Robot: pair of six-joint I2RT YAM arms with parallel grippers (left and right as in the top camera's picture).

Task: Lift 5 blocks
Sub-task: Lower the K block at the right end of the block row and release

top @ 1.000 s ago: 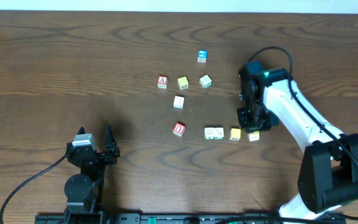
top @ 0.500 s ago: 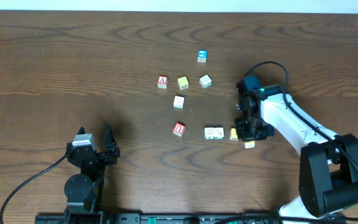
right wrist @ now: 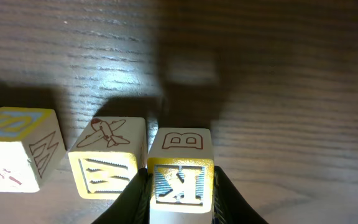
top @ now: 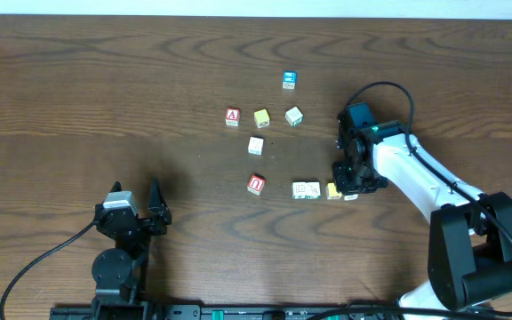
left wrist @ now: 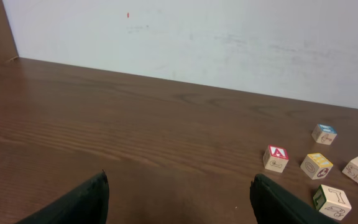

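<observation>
**Table** (top: 78, 89): dark wood, broad; carries everything listed below.

**Right arm** (top: 416, 173): white, reaches in from 5 o'clock to the 3 o'clock end of the row.

**Left gripper** (left wrist: 179, 180): parked toward 7 o'clock of the table. Fingers are spread wide with nothing between them, well apart from every block.

**Right gripper** (right wrist: 180, 190): fingers pressed onto two opposite faces of one block, pinching it.

**Row of blocks** (top: 312, 190): runs 9 to 3 o'clock, lying toward 4 o'clock of the table's centre.
- The red block (top: 256, 184), with a white letter, sits at the 9 o'clock end, apart from the rest.
- Next comes a cream pair (top: 302, 189), side by side.
- Then the yellow plane block (right wrist: 107, 155).
- Last is the held block (right wrist: 180, 142).

**Held block**: one face is marked B, another a yellow-framed K. It sits just beside the plane block, on that block's 3 o'clock side. Whether it touches that neighbour, or rests on the table, cannot be told.

**Loose blocks** (top: 261, 117): a separate scatter toward 12 o'clock, including a red one marked A and a blue one.

**Handling, as judged**: small wooden cubes, likely light, rigid and not fragile.
- The printed faces are probably smooth, so a centred squeeze on two opposite flat faces suits them, never on corners.
- Where neighbours sit close, the free pair of faces is the better hold.
- A straight upward lift should avoid dragging the next block.
</observation>
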